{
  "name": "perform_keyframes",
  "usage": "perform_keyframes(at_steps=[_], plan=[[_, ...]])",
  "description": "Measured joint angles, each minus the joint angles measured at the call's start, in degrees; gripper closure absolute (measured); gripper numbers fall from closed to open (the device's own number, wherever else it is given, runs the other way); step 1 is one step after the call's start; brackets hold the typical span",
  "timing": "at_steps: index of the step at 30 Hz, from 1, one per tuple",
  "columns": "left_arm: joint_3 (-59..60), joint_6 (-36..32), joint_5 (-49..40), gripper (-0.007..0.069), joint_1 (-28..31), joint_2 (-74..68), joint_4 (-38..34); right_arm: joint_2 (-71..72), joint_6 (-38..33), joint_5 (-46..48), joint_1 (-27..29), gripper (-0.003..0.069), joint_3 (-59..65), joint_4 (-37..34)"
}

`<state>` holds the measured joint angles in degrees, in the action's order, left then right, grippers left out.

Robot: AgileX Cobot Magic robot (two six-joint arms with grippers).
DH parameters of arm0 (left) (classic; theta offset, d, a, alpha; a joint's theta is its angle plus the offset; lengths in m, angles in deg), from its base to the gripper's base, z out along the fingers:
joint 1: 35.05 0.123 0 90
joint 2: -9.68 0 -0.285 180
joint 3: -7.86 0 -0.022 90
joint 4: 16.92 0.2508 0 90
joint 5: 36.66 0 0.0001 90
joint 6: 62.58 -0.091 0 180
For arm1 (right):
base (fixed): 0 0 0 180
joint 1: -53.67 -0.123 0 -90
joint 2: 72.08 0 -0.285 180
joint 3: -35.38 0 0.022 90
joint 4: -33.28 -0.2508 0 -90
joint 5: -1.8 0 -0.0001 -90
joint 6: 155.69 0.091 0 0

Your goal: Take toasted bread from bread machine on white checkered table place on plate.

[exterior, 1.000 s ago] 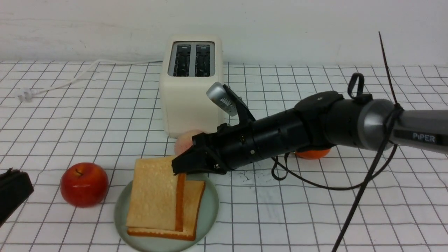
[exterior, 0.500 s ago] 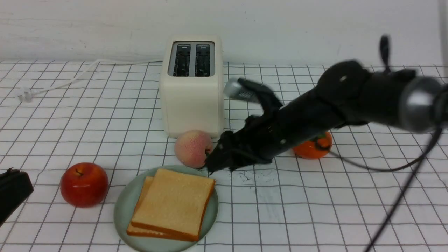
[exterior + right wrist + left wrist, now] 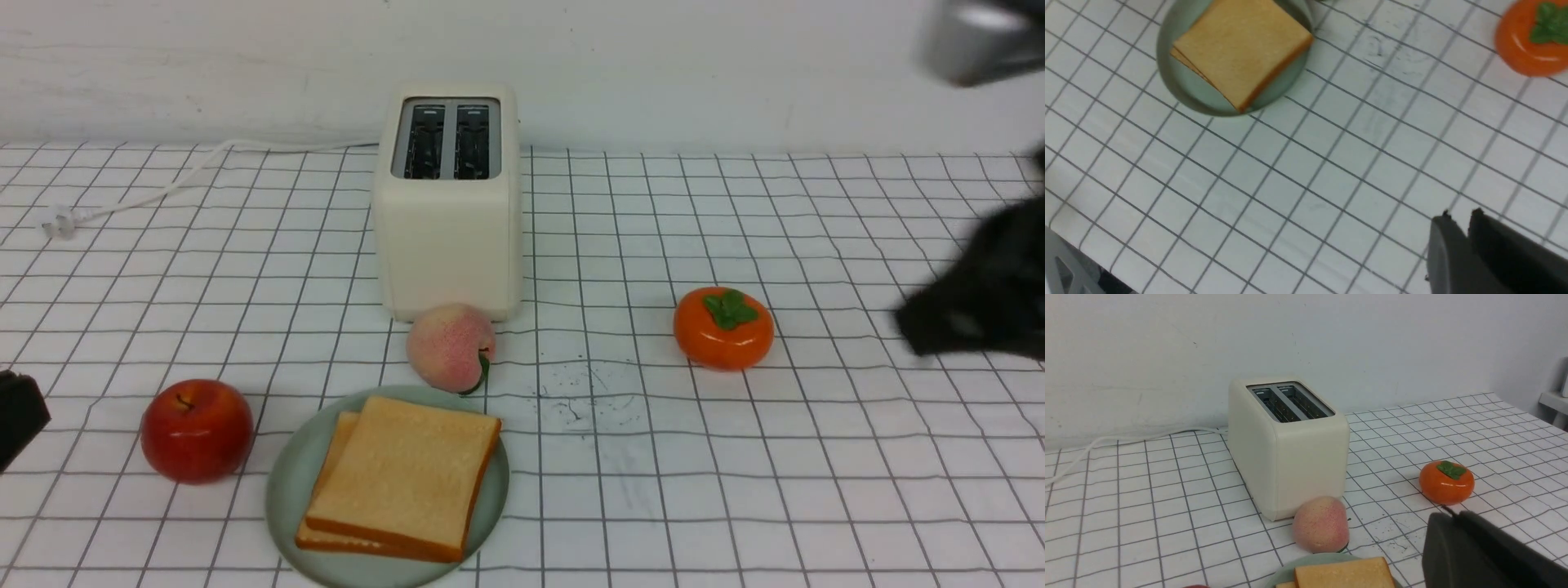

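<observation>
Toast (image 3: 408,474) stacked on your plate (image 3: 286,490) looks light, brittle; pinch a crust edge. Right end effector (image 3: 1459,216) closed, empty.

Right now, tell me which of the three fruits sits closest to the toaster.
The peach, lying right at the foot of the bread machine's front. The red apple sits well to the left, the orange persimmon off to the right.

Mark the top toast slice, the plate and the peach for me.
top toast slice (image 3: 408,469), front view, middle of its upper face
plate (image 3: 286,490), front view, bare left part of the rim
peach (image 3: 449,347), front view, middle of its near side
</observation>
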<state>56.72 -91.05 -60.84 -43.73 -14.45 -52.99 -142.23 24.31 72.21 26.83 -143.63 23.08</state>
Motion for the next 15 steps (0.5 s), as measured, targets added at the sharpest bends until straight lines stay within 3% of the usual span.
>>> perform_keyframes(at_steps=[9,15], plan=[[8.5,3.4,4.3,0.0638,-1.8,6.4,-0.9,26.9,11.3,-0.4,0.0,0.0650,20.8,6.5],[15.9,3.6,11.7,0.0637,-1.8,6.6,-3.5,38.7,23.7,-12.9,0.0,0.0647,36.1,13.7]])
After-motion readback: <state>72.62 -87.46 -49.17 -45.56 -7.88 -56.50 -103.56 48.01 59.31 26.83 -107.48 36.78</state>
